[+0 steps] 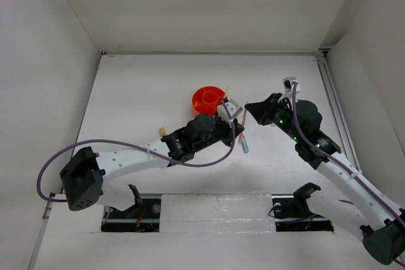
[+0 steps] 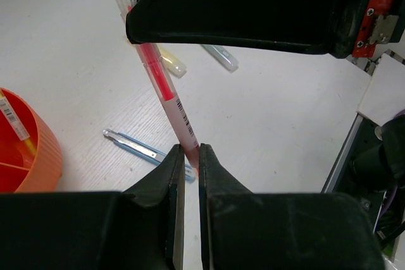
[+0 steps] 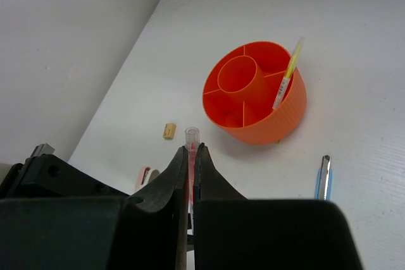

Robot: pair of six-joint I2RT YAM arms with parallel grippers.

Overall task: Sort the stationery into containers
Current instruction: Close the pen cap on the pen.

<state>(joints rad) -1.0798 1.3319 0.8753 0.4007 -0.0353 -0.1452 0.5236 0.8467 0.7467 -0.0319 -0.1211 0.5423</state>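
Left wrist: slim translucent red pen (image 2: 166, 90)

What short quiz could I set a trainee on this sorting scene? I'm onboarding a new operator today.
1. True or false: the yellow pen stands in the central cup of the orange tub.
2. Which item do the jaws of both arms clamp at once? A pale green marker; B red pen; C grey-blue pen.
3. Fill in: the tan eraser lies on the ___, outside the tub.
Key: 1 false, it leans in an outer compartment; 2 B; 3 table.
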